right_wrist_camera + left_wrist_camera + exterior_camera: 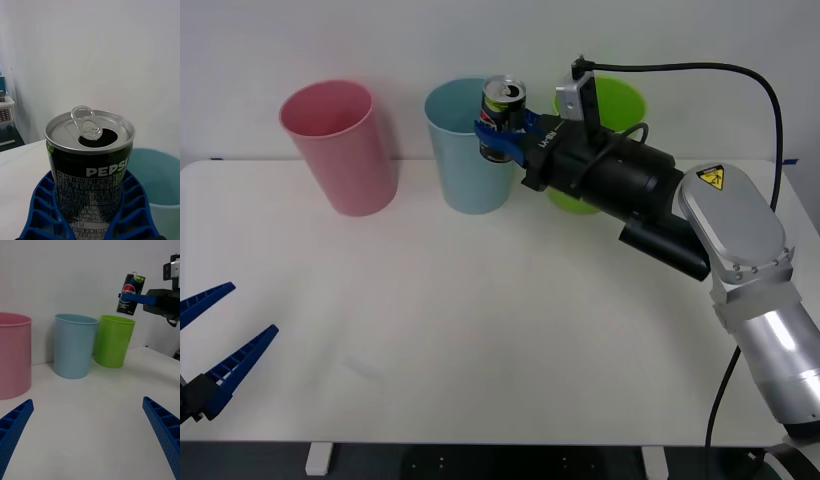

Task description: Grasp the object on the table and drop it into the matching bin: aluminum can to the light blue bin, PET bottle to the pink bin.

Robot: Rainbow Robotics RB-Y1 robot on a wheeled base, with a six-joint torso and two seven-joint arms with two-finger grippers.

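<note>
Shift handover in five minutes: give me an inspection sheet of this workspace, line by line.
Surface: white table, bare apart from the bins.
Job's things: aluminum can held in the air, roughly upright, top already open, near the rim of the light blue bin; whether it is squarely over the opening cannot be told. Pink bin upright at the robot's left of the blue one.
Clutter: lime green bin upright, partly behind the right arm.
Grippers: right gripper shut on the can's body; left gripper open, well above the table's near left edge.
Cables: black cable arcs from the right wrist camera.
Surroundings: plain white wall; some equipment beyond the table.
</note>
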